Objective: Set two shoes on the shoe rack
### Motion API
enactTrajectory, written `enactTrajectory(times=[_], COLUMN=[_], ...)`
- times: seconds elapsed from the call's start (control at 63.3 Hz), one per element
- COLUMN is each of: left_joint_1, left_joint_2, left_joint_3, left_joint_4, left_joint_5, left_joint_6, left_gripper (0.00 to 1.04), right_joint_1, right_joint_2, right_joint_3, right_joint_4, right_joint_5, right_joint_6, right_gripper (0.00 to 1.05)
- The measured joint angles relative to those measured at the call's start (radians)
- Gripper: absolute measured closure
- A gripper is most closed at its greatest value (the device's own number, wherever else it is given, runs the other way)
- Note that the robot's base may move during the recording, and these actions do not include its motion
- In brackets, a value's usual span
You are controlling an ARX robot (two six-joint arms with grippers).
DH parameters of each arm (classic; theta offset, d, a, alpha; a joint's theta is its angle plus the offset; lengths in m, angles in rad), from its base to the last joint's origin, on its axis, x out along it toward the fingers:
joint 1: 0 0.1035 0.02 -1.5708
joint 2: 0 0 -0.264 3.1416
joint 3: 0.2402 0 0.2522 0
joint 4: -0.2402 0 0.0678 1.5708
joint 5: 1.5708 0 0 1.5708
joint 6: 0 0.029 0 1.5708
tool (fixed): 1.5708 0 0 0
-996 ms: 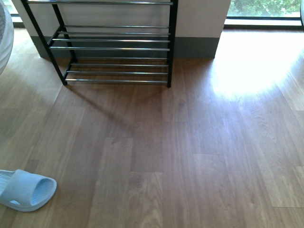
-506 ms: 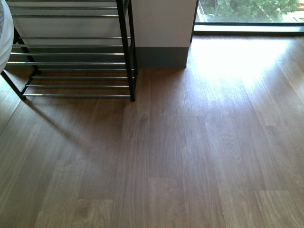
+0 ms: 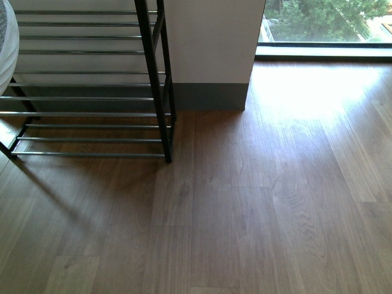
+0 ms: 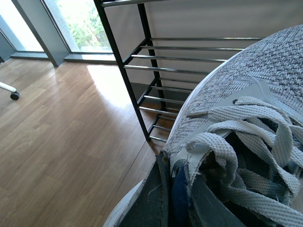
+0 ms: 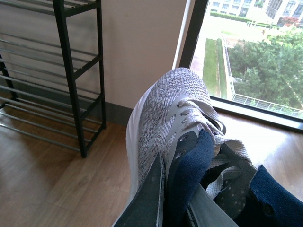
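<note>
One grey knit sneaker (image 4: 265, 71) is gripped only at its collar (image 4: 180, 182) by the left hand (image 4: 176, 208), the other sneaker (image 5: 165, 109) by the right hand (image 5: 173, 191), both short of the shoe rack (image 3: 155, 92); slippage or toe-snagging between its bars (image 3: 86, 139) is judged possible.

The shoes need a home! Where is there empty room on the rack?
Every tier of the shoe rack in view is bare from end to end. The wood floor between the rack and the window is bare too. Nothing looks crowded.
</note>
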Motion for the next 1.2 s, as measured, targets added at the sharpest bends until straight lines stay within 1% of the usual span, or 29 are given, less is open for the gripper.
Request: enactTrajectory(times=[0.522,1.201], left_joint_1=[0.000,0.003], left_joint_2=[0.000,0.000], left_joint_3=[0.000,0.000], left_joint_4=[0.000,0.001], left_joint_5=[0.002,-0.005], left_joint_6=[0.000,0.000], left_gripper=[1.03,1.03], right_joint_1=[0.000,0.000], right_joint_2=[0.000,0.002], right_joint_3=[0.000,-0.001], right_joint_4=[0.000,0.000], right_joint_5=[0.007,-0.008], right_joint_6=[0.000,0.000], right_gripper=[1.03,1.03])
